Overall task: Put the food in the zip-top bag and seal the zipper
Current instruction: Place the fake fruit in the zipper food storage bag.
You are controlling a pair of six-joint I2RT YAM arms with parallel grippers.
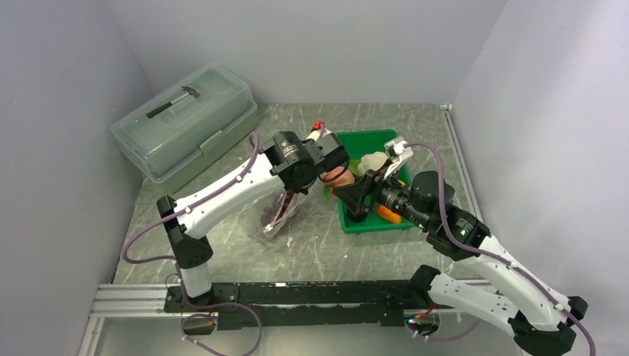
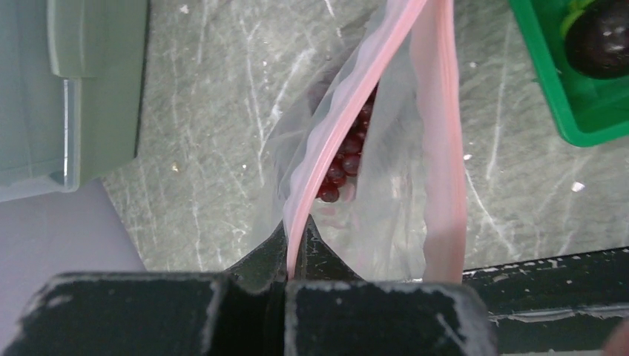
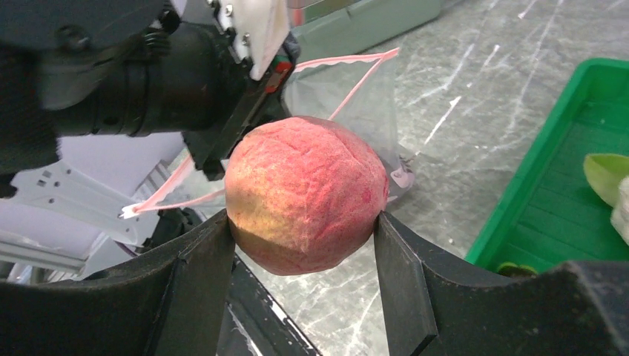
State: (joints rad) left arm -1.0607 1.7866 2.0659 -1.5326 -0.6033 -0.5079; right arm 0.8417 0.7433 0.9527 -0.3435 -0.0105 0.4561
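Observation:
My left gripper (image 2: 300, 231) is shut on one pink edge of the zip-top bag's (image 2: 386, 200) mouth and holds the bag up off the table. The zipper's other strip (image 2: 445, 133) hangs apart from it, so the mouth gapes. A dark grape bunch (image 2: 345, 159) lies inside the bag. My right gripper (image 3: 304, 245) is shut on a pink-red peach (image 3: 305, 194), held just in front of the bag's mouth (image 3: 348, 89). From above, the peach (image 1: 337, 176) sits between the left wrist and the green tray, and the bag (image 1: 278, 215) hangs below the left gripper.
The green tray (image 1: 371, 224) holds a white cauliflower (image 1: 373, 161) and a red-orange pepper (image 1: 387, 213); a dark eggplant (image 2: 604, 37) shows in it too. A large translucent lidded box (image 1: 185, 130) stands at the back left. Grey walls close in both sides.

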